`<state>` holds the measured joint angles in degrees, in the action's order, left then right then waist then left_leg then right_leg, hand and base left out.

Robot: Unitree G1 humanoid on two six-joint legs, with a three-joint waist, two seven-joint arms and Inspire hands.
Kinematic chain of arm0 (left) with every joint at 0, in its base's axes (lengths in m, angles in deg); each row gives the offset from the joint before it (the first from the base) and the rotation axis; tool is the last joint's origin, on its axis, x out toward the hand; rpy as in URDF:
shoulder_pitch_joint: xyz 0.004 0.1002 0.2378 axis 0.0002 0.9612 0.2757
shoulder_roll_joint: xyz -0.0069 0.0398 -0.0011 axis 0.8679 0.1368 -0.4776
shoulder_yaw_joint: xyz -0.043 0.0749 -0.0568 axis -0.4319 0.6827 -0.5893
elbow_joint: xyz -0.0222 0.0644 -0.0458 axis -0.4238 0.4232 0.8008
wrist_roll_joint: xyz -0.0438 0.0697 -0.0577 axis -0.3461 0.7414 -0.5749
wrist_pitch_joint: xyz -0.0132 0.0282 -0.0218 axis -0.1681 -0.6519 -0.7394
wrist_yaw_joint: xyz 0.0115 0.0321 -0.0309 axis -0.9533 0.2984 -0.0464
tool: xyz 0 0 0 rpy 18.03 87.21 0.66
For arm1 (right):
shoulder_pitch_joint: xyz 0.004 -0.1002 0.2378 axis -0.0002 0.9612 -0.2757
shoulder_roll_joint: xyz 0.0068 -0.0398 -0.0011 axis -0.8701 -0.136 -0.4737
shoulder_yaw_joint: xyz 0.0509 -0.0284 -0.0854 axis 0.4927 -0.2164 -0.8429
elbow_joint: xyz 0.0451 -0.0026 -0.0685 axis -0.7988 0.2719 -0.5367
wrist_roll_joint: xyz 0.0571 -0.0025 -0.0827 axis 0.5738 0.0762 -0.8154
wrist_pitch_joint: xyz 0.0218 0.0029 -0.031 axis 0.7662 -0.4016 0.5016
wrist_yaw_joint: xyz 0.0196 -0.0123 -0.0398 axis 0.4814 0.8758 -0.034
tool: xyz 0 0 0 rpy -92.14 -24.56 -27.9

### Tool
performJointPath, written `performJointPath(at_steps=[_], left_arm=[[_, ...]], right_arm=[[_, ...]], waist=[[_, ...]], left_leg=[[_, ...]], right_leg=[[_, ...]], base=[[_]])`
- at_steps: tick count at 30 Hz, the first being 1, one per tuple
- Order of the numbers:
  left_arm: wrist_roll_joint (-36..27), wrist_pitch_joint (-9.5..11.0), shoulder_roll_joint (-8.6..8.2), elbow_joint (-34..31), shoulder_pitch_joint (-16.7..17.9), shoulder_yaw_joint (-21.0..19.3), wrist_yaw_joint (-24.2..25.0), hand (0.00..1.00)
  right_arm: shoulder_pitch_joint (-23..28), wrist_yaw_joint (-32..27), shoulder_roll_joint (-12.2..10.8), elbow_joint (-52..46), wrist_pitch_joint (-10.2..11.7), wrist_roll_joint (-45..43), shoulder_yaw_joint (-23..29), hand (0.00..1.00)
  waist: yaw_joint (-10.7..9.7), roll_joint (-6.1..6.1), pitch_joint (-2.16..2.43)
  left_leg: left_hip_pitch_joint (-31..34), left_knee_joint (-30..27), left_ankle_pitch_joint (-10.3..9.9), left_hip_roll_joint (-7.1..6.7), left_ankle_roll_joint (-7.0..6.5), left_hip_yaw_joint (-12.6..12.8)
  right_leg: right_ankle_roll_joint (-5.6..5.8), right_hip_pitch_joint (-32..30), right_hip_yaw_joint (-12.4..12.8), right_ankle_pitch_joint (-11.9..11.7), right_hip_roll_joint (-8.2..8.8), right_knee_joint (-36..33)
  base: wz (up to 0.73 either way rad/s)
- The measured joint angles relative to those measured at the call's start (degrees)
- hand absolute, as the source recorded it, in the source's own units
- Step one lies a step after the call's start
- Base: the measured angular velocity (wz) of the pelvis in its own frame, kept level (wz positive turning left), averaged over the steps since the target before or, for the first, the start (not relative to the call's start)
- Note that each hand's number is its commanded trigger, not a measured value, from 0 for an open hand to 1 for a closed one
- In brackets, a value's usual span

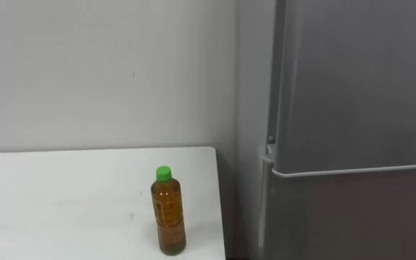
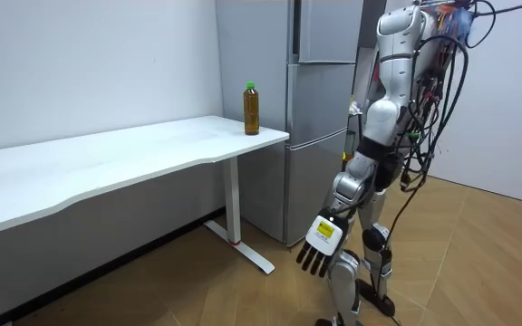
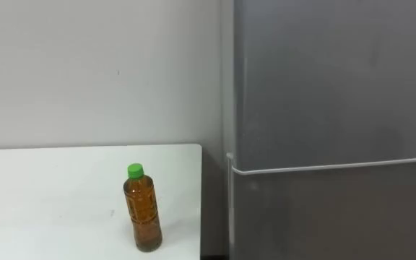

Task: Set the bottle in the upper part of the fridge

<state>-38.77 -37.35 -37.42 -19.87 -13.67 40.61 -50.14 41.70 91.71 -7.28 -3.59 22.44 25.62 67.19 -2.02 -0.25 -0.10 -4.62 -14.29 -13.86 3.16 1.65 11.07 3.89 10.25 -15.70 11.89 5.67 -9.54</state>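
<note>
You have one bottle point(image 1: 169, 213) upright on one white table point(image 1: 63, 195), beside one closed fridge point(image 1: 352, 108); left hand point(image 2: 320, 241) hangs, fingers apart.

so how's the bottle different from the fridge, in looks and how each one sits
The bottle is small; the fridge is far taller. The bottle is brown with a green cap; the fridge is plain grey. The bottle stands on the white table near its corner; the fridge stands on the floor beside that table, doors shut. Both are upright and close to the white wall.
</note>
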Motion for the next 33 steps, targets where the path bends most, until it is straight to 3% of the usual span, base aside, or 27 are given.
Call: performJointPath(at_steps=[15, 22, 27, 33], left_arm=[[0.8, 0.5, -0.06, 0.1, -0.4, 0.0, 0.0, 0.00], [-7.5, 0.9, -0.62, -0.2, -0.2, -2.4, 0.0, 0.00], [-14.6, 1.8, -0.66, -7.5, -0.4, -5.5, -1.4, 0.00], [-20.8, 4.1, -0.67, -18.6, -0.9, -10.1, -5.1, 0.00]], right_arm=[[-0.3, 2.2, 0.2, 0.4, 0.0, -0.1, 0.1, 0.00], [-0.4, 2.3, 0.2, 0.4, -0.2, 0.0, 1.5, 0.00], [-0.1, 2.3, 0.5, 0.4, -0.4, -0.4, 2.3, 0.00], [0.5, 2.3, 1.3, -1.0, -0.3, -3.0, 4.5, 0.00]], waist=[[-0.5, 0.09, -0.24], [-0.3, -0.06, -0.27], [1.0, -0.75, -0.51], [0.9, -2.01, -0.30]], left_leg=[[-0.3, 0.7, 0.0, 0.00, 0.09, 0.4], [-0.1, 0.3, -0.1, 0.05, 0.11, 0.3], [-0.5, 0.5, 0.0, 0.04, 0.11, 0.2], [-0.5, 0.7, 0.0, 0.04, 0.12, 0.1]], right_leg=[[0.01, -0.4, 0.0, 0.0, -0.04, 0.0], [0.00, -0.5, -0.2, 0.0, -0.04, -0.1], [0.00, -0.1, -0.2, 0.0, -0.06, -0.1], [0.00, -0.2, -0.3, 0.0, -0.05, -0.4]], base=[[0.00], [0.00], [0.00], [0.00]])
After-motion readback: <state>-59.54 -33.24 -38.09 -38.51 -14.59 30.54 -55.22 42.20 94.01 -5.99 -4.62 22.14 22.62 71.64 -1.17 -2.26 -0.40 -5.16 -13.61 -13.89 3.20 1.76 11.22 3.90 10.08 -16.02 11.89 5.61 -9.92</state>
